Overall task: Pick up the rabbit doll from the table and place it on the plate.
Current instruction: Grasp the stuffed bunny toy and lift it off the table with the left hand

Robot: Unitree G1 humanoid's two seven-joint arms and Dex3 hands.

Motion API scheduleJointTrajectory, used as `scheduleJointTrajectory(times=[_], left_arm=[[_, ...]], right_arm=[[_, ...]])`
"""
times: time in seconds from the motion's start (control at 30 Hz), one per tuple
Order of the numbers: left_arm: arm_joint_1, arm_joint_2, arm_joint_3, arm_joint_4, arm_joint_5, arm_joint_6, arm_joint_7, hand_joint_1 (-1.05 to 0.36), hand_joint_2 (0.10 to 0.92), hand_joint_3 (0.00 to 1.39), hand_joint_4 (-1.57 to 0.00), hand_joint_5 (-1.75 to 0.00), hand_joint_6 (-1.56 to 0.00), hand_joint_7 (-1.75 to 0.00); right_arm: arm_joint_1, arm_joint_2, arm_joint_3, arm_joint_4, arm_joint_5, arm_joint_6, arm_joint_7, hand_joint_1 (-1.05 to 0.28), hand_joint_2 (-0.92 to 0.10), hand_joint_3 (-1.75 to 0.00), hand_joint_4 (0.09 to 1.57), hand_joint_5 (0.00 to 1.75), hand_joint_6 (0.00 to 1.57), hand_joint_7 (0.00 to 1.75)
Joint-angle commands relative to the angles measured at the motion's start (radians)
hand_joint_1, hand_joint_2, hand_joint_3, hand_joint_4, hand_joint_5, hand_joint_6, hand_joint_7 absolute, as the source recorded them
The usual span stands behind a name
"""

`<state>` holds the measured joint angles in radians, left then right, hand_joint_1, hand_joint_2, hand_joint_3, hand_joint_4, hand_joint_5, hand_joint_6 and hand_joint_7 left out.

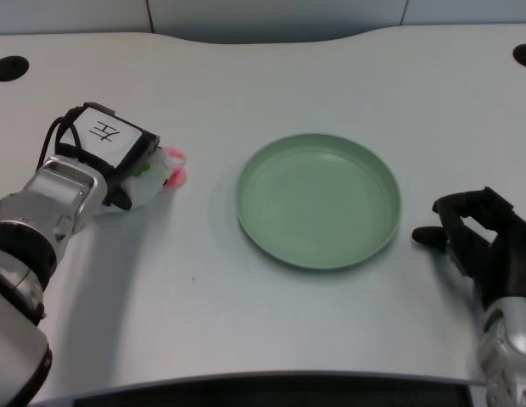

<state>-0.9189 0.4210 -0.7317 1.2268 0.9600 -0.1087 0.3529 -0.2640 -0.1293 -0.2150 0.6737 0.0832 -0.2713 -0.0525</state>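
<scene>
Left hand (119, 153) covers the rabbit doll (165, 172) left of the green plate (318, 201); finger state cannot be told. Bare table (208, 191) separates doll from plate rim.

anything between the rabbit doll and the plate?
No. In the head view only bare white table separates the rabbit doll, which sits under the left hand, from the green plate.

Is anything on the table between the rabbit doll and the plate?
Nothing visible. The rabbit doll sits under the left hand, and only bare white table lies between it and the green plate's left rim. The plate holds nothing.
</scene>
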Motion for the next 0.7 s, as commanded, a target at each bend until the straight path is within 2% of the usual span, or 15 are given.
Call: scheduleJointTrajectory(times=[0.03,0.1,0.13,0.2,0.23,0.3,0.4,0.5,0.57,0.63,0.7], left_arm=[[-0.008,-0.001,-0.002,0.023,-0.002,-0.015,0.031,-0.46,0.791,0.0,-0.5,-1.09,-0.89,-0.1],[-0.003,0.002,-0.007,0.033,0.0,-0.031,0.074,-0.41,0.786,0.0,-0.54,-1.29,-0.94,-0.15],[-0.002,0.003,-0.009,0.038,0.001,-0.038,0.089,-0.32,0.793,0.0,-0.62,-1.48,-0.98,-0.19],[0.0,0.002,-0.015,0.051,0.003,-0.043,0.109,-0.28,0.798,0.0,-0.65,-1.59,-1.0,-0.21],[0.002,0.0,-0.017,0.057,0.004,-0.044,0.114,-0.24,0.813,0.01,-0.72,-1.68,-1.02,-0.22],[-0.003,0.005,-0.025,0.065,0.005,-0.067,0.091,-0.2,0.806,0.01,-0.8,-1.73,-1.04,-0.22],[-0.009,0.007,-0.023,0.071,-0.003,-0.087,0.054,-0.19,0.79,0.0,-0.83,-1.72,-1.07,-0.2],[-0.009,0.006,-0.014,0.072,-0.016,-0.095,0.037,-0.16,0.796,0.0,-0.82,-1.53,-1.09,-0.19],[-0.007,0.006,-0.01,0.071,-0.022,-0.095,0.033,-0.14,0.793,0.0,-0.84,-1.4,-1.11,-0.18],[-0.007,0.007,-0.003,0.068,-0.033,-0.101,0.023,-0.15,0.8,0.01,-0.82,-1.37,-1.1,-0.18],[-0.003,0.009,0.017,0.062,-0.057,-0.113,0.021,-0.15,0.815,0.01,-0.8,-1.38,-1.1,-0.17]], right_arm=[[0.007,0.002,-0.003,-0.001,0.004,-0.017,0.004,-0.76,-0.92,-0.19,0.81,0.93,0.73,1.31],[0.006,0.002,-0.004,0.001,0.006,-0.02,0.006,-0.76,-0.92,-0.2,0.81,0.93,0.73,1.31],[0.006,0.002,-0.005,0.003,0.008,-0.022,0.009,-0.75,-0.92,-0.19,0.81,0.93,0.73,1.31],[0.006,0.001,-0.005,0.005,0.007,-0.024,0.011,-0.75,-0.92,-0.19,0.81,0.93,0.73,1.31],[0.006,0.0,-0.004,0.004,0.005,-0.022,0.01,-0.76,-0.92,-0.19,0.8,0.93,0.73,1.31],[0.008,0.002,-0.004,-0.003,0.005,-0.012,0.007,-0.77,-0.92,-0.19,0.8,0.93,0.73,1.31],[0.009,0.004,-0.005,-0.007,0.006,-0.01,0.004,-0.76,-0.92,-0.19,0.8,0.92,0.72,1.31],[0.009,0.004,-0.007,-0.009,0.01,-0.003,0.007,-0.76,-0.92,-0.19,0.8,0.92,0.73,1.31],[0.009,0.004,-0.007,-0.011,0.008,-0.004,0.006,-0.76,-0.92,-0.19,0.8,0.93,0.73,1.31],[0.009,0.004,-0.006,-0.013,0.006,-0.001,0.006,-0.76,-0.92,-0.19,0.8,0.93,0.72,1.31],[0.01,0.006,-0.009,-0.013,0.013,-0.001,0.012,-0.76,-0.92,-0.19,0.8,0.93,0.73,1.31]])
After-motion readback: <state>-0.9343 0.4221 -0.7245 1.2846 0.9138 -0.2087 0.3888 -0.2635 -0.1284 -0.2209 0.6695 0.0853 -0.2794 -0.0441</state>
